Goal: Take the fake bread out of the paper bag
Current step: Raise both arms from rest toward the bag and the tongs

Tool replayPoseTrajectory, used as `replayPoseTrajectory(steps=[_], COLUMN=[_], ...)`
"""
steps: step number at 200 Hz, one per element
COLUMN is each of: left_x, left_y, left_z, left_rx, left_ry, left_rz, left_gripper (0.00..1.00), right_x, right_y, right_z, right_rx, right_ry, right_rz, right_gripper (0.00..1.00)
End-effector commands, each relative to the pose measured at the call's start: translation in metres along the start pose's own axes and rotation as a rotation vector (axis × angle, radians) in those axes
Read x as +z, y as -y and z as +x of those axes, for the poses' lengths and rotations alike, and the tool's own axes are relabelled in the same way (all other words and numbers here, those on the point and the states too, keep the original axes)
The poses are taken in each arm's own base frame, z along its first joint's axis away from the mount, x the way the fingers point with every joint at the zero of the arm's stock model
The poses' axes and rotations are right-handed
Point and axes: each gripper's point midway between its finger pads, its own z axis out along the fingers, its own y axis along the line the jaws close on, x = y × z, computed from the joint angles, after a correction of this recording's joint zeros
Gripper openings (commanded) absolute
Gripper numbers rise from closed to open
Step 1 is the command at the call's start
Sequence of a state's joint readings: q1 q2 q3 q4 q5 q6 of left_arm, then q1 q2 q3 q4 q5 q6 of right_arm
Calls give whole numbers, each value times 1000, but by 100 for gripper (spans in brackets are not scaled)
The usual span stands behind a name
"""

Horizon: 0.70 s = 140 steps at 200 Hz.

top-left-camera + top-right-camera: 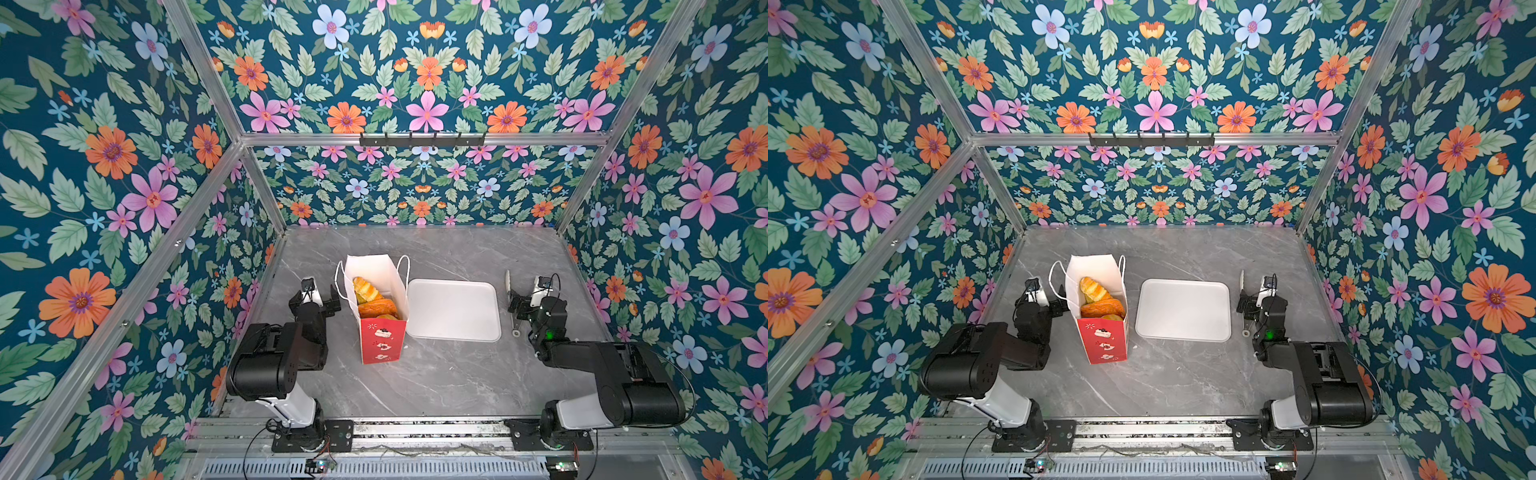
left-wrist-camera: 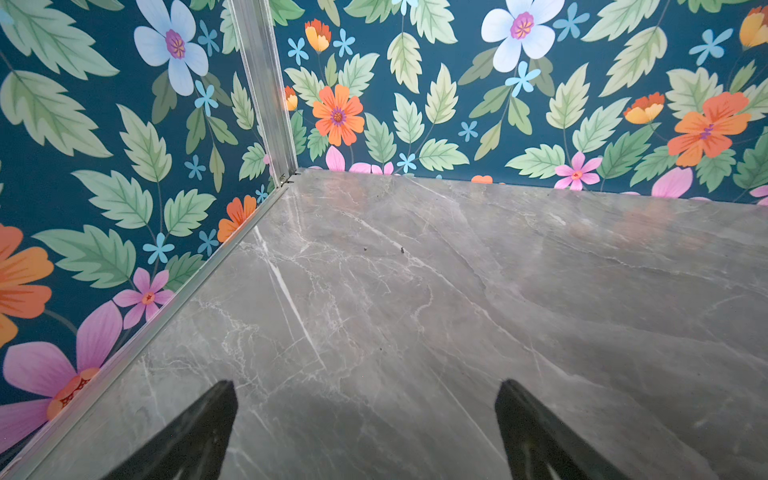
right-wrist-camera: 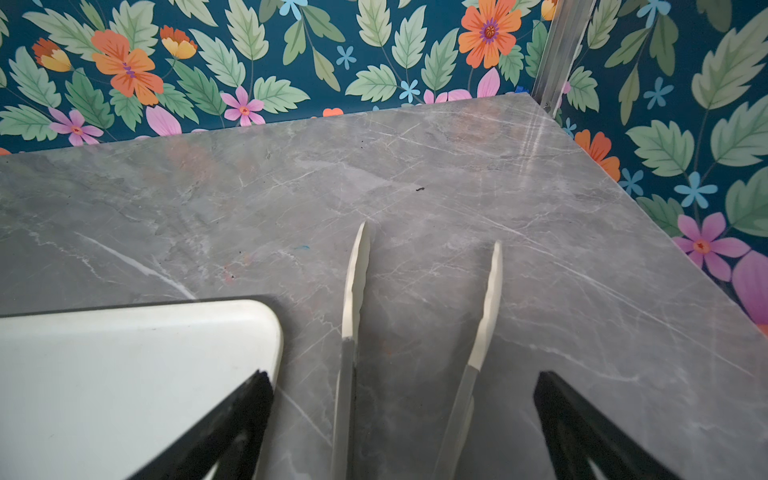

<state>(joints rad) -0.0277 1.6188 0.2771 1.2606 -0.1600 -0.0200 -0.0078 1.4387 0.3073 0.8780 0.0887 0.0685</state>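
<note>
The red and white paper bag stands upright and open left of the table's middle. Inside it lies the fake bread: a yellow croissant on an orange-brown pastry, with more beneath that is partly hidden. My left gripper hangs open just left of the bag, with only bare table between its fingers. My right gripper is open at the right. A pair of white-tipped tongs lies between its fingers, apart from both.
A flat white tray with nothing on it lies right of the bag, between it and the right gripper. One of the bag's white cord handles is towards the left gripper, the other on the tray's side. Floral walls close in the grey marble table on three sides.
</note>
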Motion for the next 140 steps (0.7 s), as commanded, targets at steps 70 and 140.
replayPoseTrajectory(steps=[70,140], left_x=[0,-20], left_y=[0,-18], left_z=[-4,-39], left_rx=[9,-30], left_ry=[14,68], left_rz=[0,-80], left_gripper=[100,100], right_x=[1,-21], right_y=[0,8], right_z=[-2,-30], right_rx=[-2,-16], right_ry=[5,56], right_rz=[0,102], right_gripper=[99,99])
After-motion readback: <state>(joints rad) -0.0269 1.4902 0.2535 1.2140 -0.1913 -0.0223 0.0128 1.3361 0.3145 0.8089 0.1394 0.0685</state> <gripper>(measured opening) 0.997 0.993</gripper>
